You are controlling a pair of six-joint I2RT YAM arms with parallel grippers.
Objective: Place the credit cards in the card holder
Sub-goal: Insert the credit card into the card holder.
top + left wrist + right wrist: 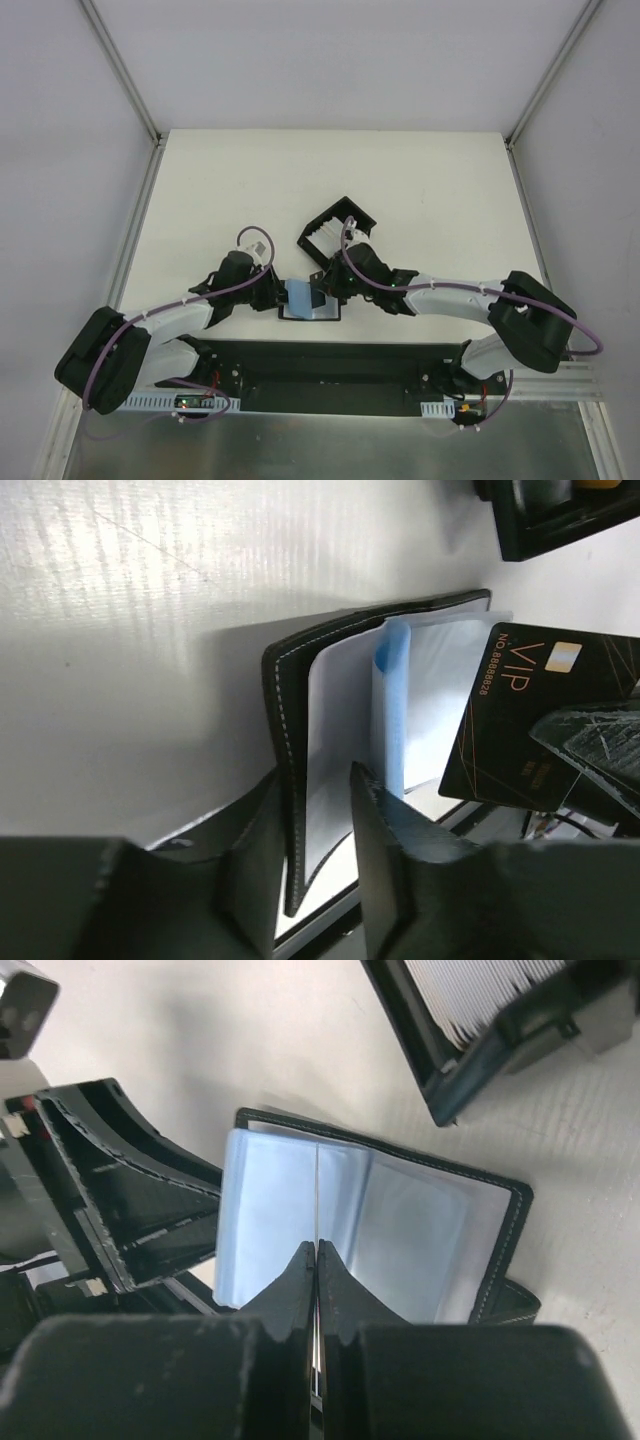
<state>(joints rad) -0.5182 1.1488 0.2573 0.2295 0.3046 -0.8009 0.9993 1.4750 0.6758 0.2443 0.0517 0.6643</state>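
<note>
We're clenching our right end effector (316,1257) on the black VIP card (530,720), edge-down for slotting into the open card holder (400,1215) just below; our left end effector (315,790), jaws parted, is straddling the holder, steadying it.

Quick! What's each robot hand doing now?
Left hand: astride the black folding wallet's cover; grip cannot be told.
Right hand: closed on the black plastic VIP card.

table (330,170): white, matte top
walls (330,60): pale grey panels
frame (121,68): aluminium rails at back corners
light: even, soft shadows
</note>
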